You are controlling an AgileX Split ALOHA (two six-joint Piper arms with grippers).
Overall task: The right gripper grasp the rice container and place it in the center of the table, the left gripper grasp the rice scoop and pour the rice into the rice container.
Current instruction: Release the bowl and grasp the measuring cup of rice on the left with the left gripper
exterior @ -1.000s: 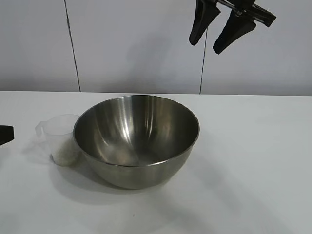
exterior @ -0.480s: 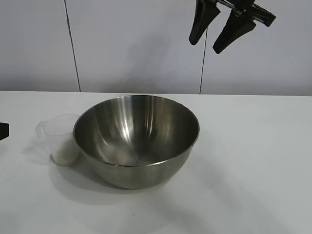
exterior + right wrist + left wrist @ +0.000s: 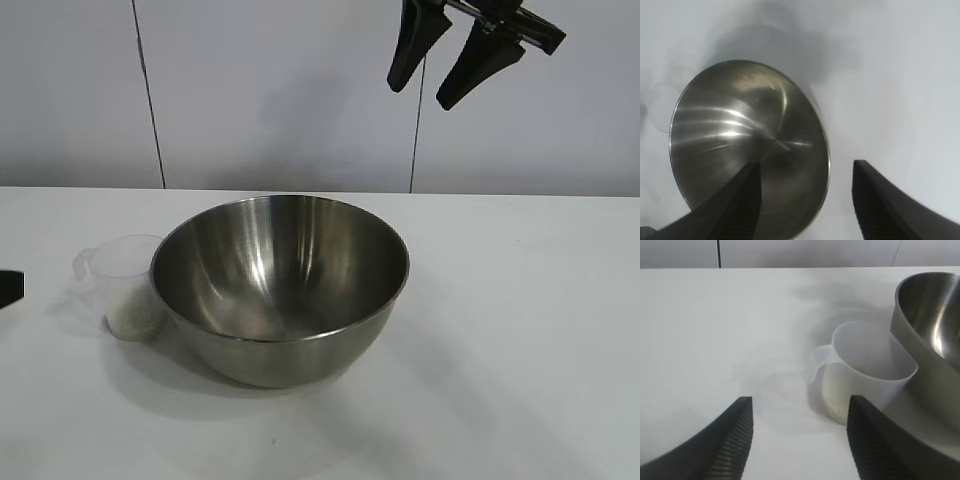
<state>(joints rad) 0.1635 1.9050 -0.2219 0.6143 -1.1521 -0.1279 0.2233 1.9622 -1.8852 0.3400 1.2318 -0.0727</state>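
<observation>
Rice container [image 3: 280, 285]: large steel bowl, seated upright near the middle of the bench [image 3: 520, 330]. No rice is visible inside it. Judged rigid, fairly light when empty, and slippery on its polished wall; the thin rim is the only edge a pinch could be set on. Already placed, by the look of it.

Rice scoop [image 3: 128, 285]: small clear plastic cup, standing upright just beside the bowl on its left-arm side, its wall touching or nearly touching the bowl. The rice [image 3: 133, 315] is seen as a pale layer in its lower part. Judged light, thin-walled, somewhat flexible and easily tipped. The small side handle [image 3: 821, 356], turned away from the bowl, is the freest part; the bowl crowds the opposite wall, so a hold across the body would be cramped.

Left gripper [image 3: 800, 440]: low over the bench, short of the scoop, fingers apart, nothing held.

Right gripper [image 3: 455, 55]: raised high above and to the right of the bowl, fingers apart, nothing held.
</observation>
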